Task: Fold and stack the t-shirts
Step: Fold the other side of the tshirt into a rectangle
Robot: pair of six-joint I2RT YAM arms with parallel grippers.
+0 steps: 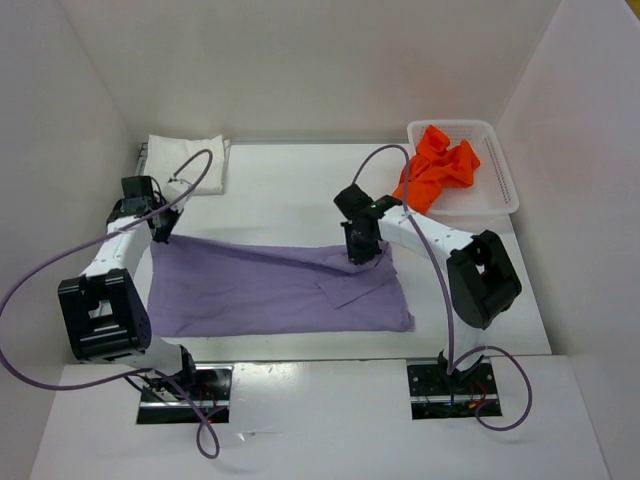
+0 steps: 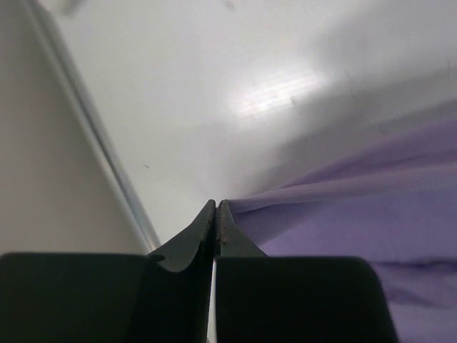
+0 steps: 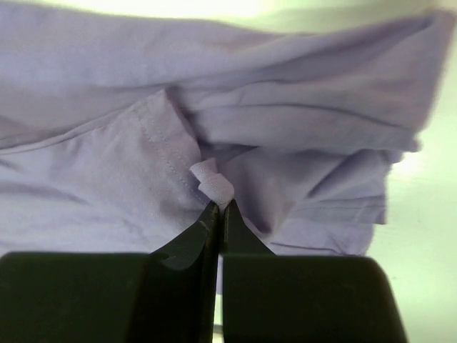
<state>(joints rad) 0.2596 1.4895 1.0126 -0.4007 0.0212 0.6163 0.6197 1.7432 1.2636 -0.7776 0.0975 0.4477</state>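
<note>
Pinching the lavender t-shirt's [image 1: 270, 290] far edge with left claw [image 2: 216, 207] and right claw [image 3: 218, 209], both closed tight on cloth, lying spread on the desk [image 1: 300, 190] left of the basket [image 1: 505, 180]. Seemingly finishing one only: white t-shirt [image 1: 185, 162] lying folded far left of the basket. Leaving the orange t-shirt [image 1: 437, 165] crumpled inside the basket.

The white table [image 1: 290, 190] carries a spread purple shirt [image 1: 260, 295] mid-table, a folded white shirt [image 1: 190, 160] far left, and a basket [image 1: 497, 197] far right.
</note>
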